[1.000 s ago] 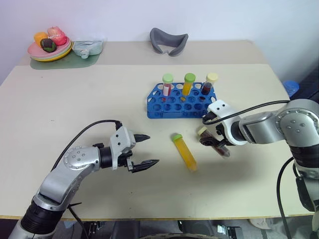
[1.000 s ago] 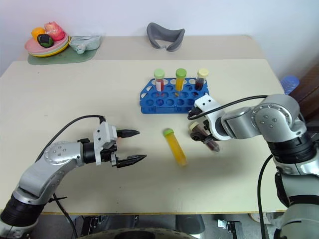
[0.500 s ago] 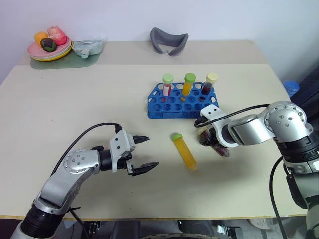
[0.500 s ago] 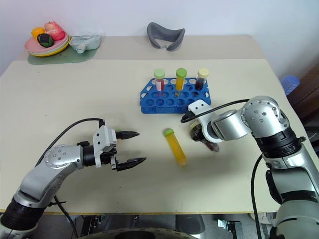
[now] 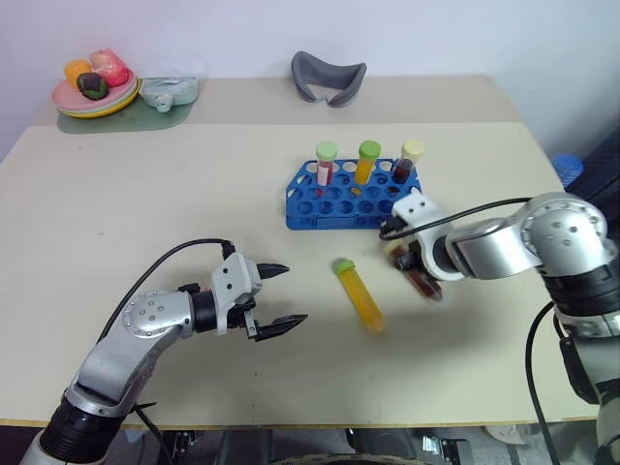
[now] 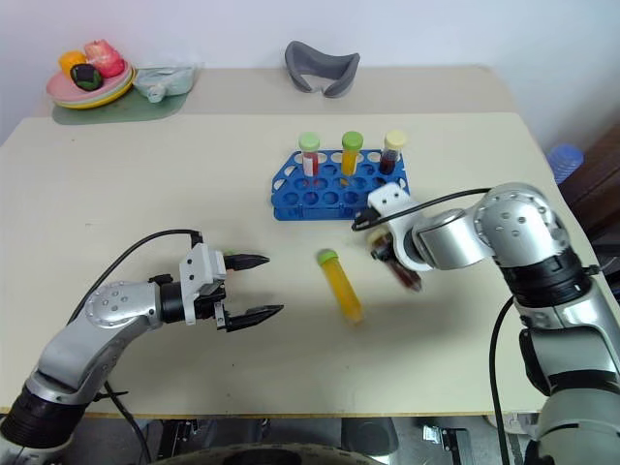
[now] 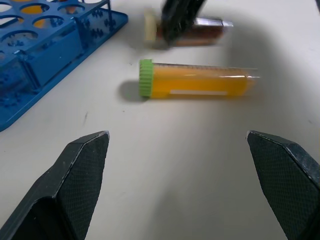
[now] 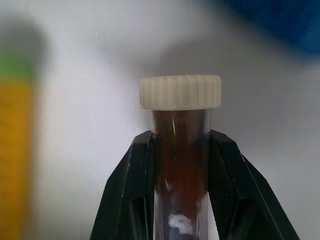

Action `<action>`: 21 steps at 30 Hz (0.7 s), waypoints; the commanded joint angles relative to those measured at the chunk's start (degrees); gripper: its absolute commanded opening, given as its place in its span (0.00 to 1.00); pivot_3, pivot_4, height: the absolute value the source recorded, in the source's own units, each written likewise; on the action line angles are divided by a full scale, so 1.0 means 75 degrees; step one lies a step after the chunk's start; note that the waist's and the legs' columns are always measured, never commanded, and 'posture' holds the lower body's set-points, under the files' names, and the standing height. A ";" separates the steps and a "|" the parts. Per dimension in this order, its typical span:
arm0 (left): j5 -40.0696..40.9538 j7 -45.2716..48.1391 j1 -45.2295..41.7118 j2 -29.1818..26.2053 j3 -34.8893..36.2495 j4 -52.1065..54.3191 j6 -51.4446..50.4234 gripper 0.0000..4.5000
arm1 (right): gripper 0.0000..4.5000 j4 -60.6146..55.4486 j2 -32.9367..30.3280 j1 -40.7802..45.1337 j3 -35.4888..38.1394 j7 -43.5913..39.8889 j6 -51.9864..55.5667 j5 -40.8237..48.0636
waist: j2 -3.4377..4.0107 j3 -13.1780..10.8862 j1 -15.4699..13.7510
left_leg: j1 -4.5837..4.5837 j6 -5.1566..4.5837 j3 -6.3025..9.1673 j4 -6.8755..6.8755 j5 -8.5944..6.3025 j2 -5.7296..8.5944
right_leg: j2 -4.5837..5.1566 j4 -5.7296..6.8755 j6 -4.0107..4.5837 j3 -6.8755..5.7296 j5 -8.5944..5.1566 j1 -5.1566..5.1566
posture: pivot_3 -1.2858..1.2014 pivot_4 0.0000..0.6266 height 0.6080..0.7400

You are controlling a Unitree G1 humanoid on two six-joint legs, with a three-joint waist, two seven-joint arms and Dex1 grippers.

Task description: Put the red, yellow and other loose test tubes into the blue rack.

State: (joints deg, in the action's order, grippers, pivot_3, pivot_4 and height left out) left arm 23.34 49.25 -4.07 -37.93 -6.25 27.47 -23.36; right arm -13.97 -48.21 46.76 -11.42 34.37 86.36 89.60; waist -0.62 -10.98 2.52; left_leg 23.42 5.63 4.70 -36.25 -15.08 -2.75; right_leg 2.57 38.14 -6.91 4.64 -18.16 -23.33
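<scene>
The dark maroon tube (image 8: 180, 145) is light, stiff and likely slick plastic, best pinched on its body just below the pale cap. The right gripper (image 5: 415, 263) pinches it there between both fingers, beside the blue rack (image 5: 349, 199). The yellow tube (image 5: 358, 294) lies on the bench (image 5: 145, 203), ahead of the left gripper (image 5: 281, 294), whose fingers are spread.

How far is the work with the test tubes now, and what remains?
Done: three capped tubes stand upright in the back row of the blue rack. In hand: the right gripper has its fingers shut on the dark maroon tube, just below its pale cap. Left: that tube must go into the rack, and the yellow tube lies on the table. The left gripper is open, holding nothing.
</scene>
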 commanded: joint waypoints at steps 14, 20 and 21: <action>0.0594 -0.0893 -0.0887 0.1632 0.0582 -0.0658 0.0287 1.00 | 0.19 -0.1620 0.2658 -0.3351 0.0792 -0.2837 -0.8585 -0.8369 | -0.0006 0.0011 0.0008 | -0.0009 0.0003 0.0003 -0.0007 0.0002 0.0001 | 0.0001 0.0003 -0.0001 -0.0004 0.0001 0.0015 | 0.52 0.24 1.00; 0.0685 -0.1131 -0.1002 0.2077 0.0459 -0.0416 0.0191 1.00 | 0.19 -0.0383 0.3638 -0.3659 0.0932 -0.3662 -1.0289 -0.9474 | -0.0002 0.0011 0.0013 | -0.0015 0.0009 0.0001 -0.0010 0.0005 0.0001 | 0.0002 0.0014 -0.0001 -0.0002 0.0002 0.0016 | 0.52 0.24 1.00; 0.0655 -0.1178 -0.1039 0.2096 0.0416 -0.0385 0.0167 1.00 | 0.19 -0.0205 0.3758 -0.3634 0.0966 -0.3757 -1.0471 -0.9599 | -0.0002 0.0011 0.0011 | -0.0016 0.0010 0.0001 -0.0011 0.0006 0.0001 | 0.0001 0.0015 0.0000 -0.0002 0.0002 0.0017 | 0.52 0.24 1.00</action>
State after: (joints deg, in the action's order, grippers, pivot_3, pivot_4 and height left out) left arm 28.39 40.95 -11.00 -22.34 -2.81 21.93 -22.82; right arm -15.88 -20.98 18.62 -5.46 7.69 11.81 20.12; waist -0.63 -10.89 2.60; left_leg 23.29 5.71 4.71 -36.33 -15.03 -2.74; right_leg 2.58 38.26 -6.91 4.62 -18.15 -23.19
